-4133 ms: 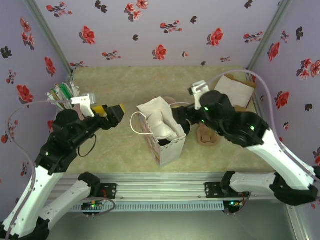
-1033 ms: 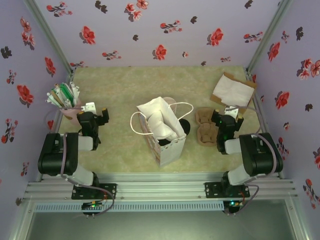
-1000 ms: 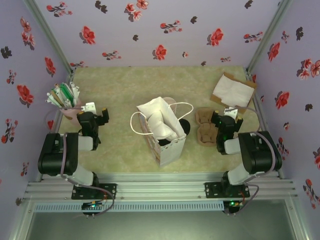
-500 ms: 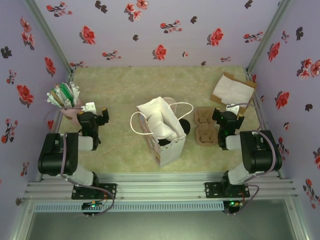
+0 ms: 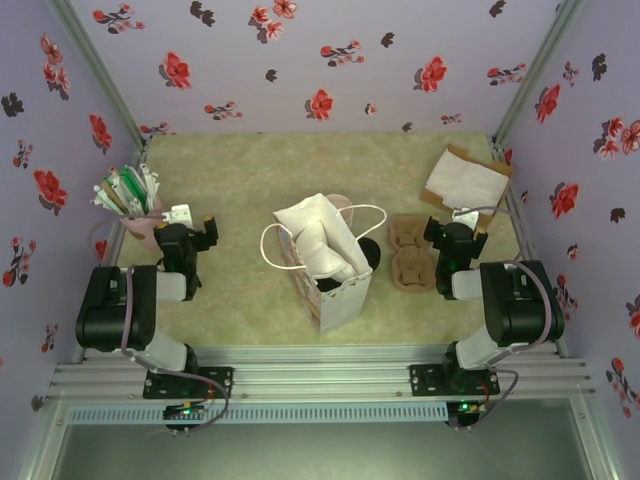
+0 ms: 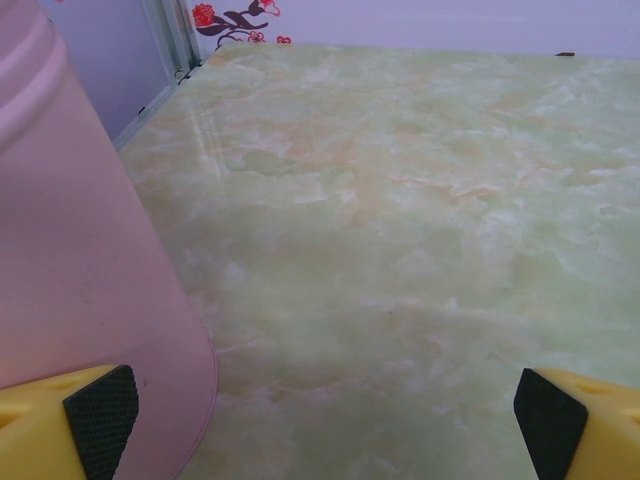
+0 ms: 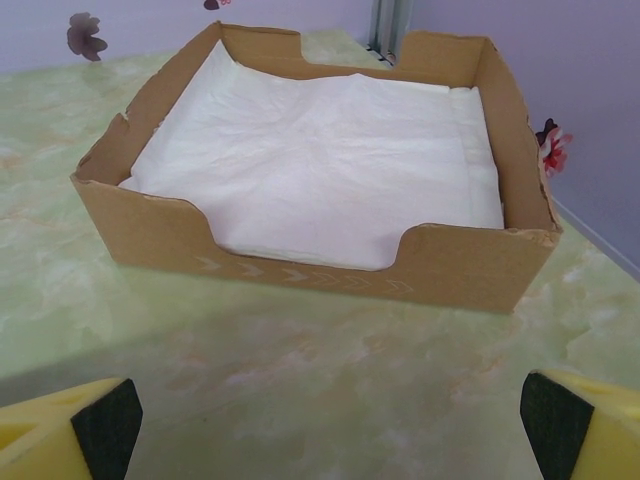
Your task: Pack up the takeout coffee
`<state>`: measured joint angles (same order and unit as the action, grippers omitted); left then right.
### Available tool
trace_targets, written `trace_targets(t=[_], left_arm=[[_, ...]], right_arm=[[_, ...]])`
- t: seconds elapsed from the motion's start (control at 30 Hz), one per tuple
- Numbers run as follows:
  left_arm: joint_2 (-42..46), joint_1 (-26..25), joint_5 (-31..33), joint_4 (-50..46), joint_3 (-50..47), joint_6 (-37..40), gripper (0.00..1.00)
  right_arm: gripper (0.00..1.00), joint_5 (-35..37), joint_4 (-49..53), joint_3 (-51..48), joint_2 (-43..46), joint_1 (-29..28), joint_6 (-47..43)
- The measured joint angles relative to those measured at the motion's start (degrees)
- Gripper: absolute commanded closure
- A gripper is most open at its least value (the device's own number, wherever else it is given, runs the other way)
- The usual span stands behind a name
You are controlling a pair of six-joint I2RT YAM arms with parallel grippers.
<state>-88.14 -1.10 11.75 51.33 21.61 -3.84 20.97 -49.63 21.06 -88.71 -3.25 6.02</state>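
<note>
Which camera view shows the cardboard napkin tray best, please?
The right wrist view: the cardboard napkin tray sits close ahead, its notched walls and white napkins plain. The top external view shows it small, from above, far right.

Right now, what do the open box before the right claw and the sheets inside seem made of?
The box looks like brown cardboard, matte, with rough cut edges. The sheets look like soft white paper, perhaps napkins: faint creases, stacked layers at the side.
</note>
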Motion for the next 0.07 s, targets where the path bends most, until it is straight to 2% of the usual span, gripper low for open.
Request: trace_targets(t=[0.07], left_arm=[[0.0, 0.0, 0.0, 0.0, 0.0, 0.0, 0.01]], right_arm=[[0.01, -1.1, 0.1, 0.1, 0.0, 0.2, 0.0]])
